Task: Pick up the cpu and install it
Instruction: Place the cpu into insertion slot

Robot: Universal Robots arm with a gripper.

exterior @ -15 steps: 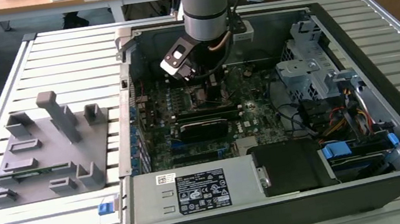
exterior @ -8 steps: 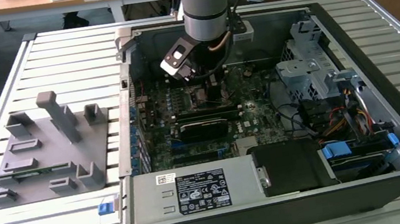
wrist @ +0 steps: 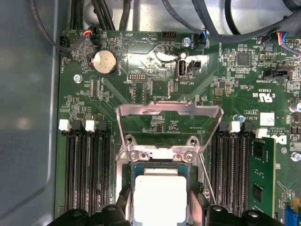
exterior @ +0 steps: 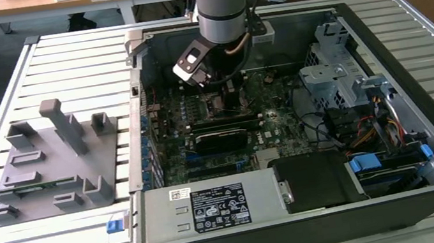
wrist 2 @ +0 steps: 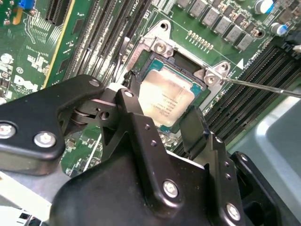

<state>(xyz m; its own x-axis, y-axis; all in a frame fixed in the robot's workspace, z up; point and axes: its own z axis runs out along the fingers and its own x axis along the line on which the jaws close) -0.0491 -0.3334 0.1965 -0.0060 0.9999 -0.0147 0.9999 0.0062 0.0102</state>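
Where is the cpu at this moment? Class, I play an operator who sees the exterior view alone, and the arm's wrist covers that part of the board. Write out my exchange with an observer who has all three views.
Observer: In both wrist views the cpu lies within the socket, shiny top up, with the pincer right over it.
Operator: Is the socket's cover down?
Observer: No. In the first wrist view the metal load plate stands raised on its hinge.
Operator: And the lever?
Observer: In the second wrist view the thin lever rod is swung out to the side of the socket.
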